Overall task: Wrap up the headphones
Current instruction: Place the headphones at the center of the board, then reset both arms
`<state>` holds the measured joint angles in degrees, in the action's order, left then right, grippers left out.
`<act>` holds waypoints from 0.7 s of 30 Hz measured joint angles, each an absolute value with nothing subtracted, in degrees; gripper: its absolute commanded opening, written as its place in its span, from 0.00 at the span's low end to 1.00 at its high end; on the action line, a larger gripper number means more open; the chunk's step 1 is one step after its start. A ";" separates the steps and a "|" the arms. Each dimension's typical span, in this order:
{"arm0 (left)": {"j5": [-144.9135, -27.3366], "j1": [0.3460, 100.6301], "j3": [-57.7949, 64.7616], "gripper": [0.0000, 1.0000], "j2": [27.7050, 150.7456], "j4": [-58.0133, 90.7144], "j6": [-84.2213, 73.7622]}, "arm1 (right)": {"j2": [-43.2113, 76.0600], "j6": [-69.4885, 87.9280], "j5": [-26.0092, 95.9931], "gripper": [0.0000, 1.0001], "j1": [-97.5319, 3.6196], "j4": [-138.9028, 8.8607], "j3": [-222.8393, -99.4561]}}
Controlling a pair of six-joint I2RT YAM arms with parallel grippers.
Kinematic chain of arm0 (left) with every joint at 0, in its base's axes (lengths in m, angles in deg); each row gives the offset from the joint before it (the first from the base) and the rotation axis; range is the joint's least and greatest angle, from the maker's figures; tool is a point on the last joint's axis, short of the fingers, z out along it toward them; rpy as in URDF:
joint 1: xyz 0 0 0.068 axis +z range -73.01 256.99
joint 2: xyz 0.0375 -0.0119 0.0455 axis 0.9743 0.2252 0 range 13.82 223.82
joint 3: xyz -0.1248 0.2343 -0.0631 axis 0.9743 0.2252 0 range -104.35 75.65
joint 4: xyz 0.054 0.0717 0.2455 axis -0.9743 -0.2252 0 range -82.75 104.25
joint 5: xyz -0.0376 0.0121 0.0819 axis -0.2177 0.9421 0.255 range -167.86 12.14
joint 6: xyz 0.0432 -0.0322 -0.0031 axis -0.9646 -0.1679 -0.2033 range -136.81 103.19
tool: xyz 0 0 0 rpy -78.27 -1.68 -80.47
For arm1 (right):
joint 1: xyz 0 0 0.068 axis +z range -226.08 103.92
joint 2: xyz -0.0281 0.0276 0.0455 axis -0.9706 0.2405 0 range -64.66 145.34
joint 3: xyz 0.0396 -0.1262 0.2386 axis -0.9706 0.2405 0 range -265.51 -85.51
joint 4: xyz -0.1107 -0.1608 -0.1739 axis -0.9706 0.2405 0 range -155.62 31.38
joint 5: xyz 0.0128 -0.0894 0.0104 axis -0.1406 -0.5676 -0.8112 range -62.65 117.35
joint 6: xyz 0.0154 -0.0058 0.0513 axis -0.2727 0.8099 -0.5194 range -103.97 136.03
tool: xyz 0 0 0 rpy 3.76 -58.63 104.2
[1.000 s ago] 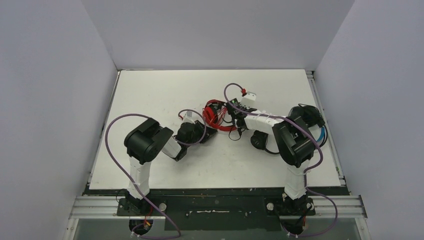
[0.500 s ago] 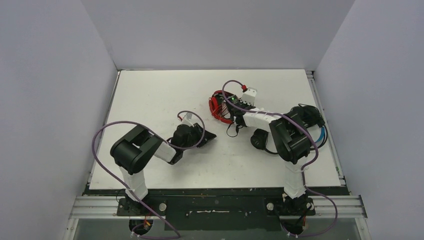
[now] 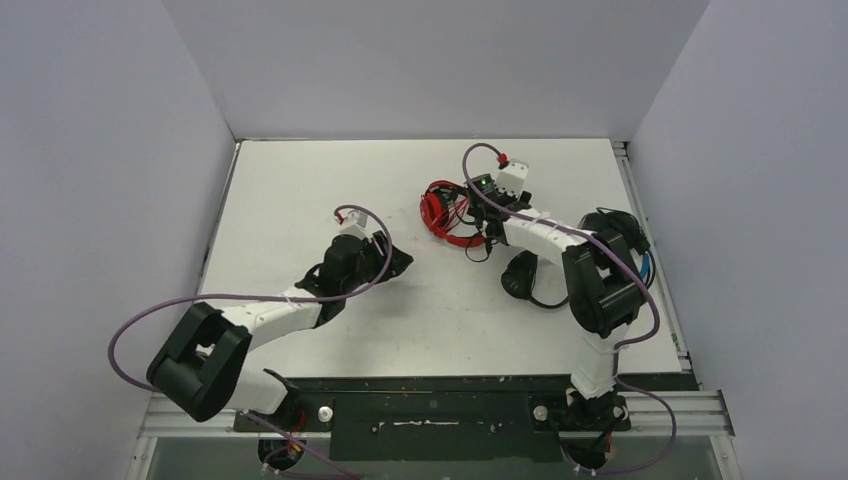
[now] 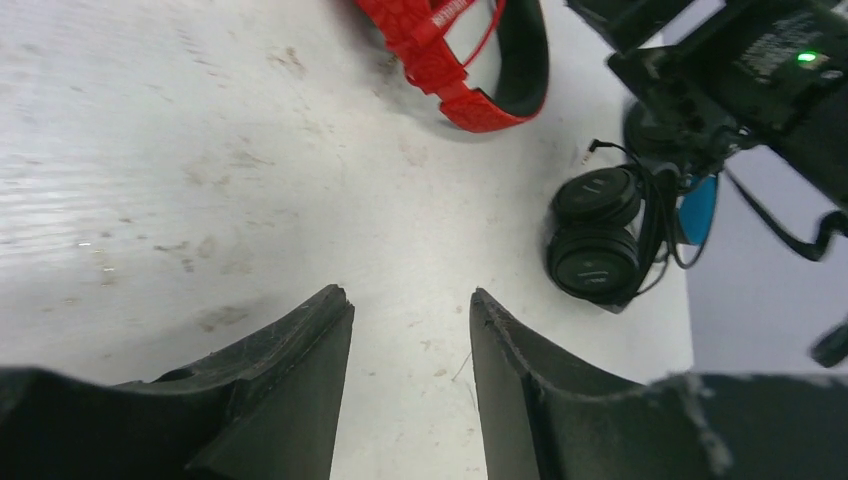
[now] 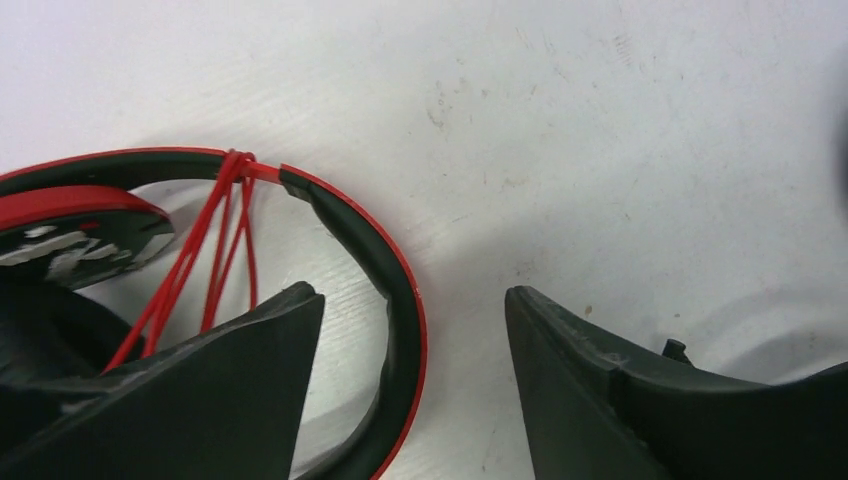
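The red headphones lie on the table just left of my right gripper. In the right wrist view their red-edged headband runs through the gap of the open right gripper, touching neither finger, and the red cord is looped round the band. My left gripper stands open over bare table, well short of the red headphones; nothing is between the fingers of the left gripper. All-black headphones lie to the right. The blue-banded pair sits behind the right arm.
The white table is walled by grey panels on three sides. The right arm's wrist hangs over the red headphones. A thin black cable trails from the black headphones. A blue part shows beside the black earcups.
Both grippers have opened. The right one carried the red headphones farther back, then let go of the band. The left arm drew back to the left, away from the headphones.
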<state>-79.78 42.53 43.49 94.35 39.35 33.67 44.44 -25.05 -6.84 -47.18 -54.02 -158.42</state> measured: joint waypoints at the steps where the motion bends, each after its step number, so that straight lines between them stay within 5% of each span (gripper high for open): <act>1: -79.32 43.03 43.49 0.48 93.04 37.49 32.60 | 43.48 -24.87 -6.17 0.74 -47.33 -54.04 -158.42; 9: -73.04 46.01 42.31 0.79 79.62 22.02 22.24 | 27.96 -17.66 -2.36 0.97 -47.09 -59.94 -150.57; 21: -62.73 46.88 38.55 0.94 69.22 15.50 9.82 | 0.99 -1.48 -7.35 1.00 -44.86 -70.68 -130.51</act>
<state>-62.73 46.88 38.55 69.22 15.50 9.82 0.99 -1.48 -7.35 -44.86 -70.68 -130.51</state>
